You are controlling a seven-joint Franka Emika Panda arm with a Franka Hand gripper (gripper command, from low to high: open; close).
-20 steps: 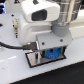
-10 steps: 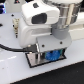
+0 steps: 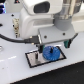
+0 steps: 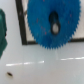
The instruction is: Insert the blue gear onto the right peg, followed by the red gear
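Note:
The blue gear (image 3: 50, 52) sits on the right peg, down on the grey plate (image 3: 33, 59) with the black rim, toward the exterior view's right part of the plate. My gripper (image 3: 46, 48) is above it and looks open, with the fingers clear of the gear. The wrist view is filled by the blue gear (image 4: 52, 22), with a dark hub at its centre and the plate's black rim (image 4: 23, 22) behind it. The right peg shows through the gear's hub. The red gear is out of view.
The white table (image 3: 20, 72) surrounds the plate. A black cable (image 3: 12, 36) loops across the exterior view's left. In the wrist view a dark green object (image 4: 2, 30) sits at the picture's edge, and a small dark speck (image 4: 9, 75) lies on the table.
The arm has risen a little, and the blue gear has stayed down on the plate.

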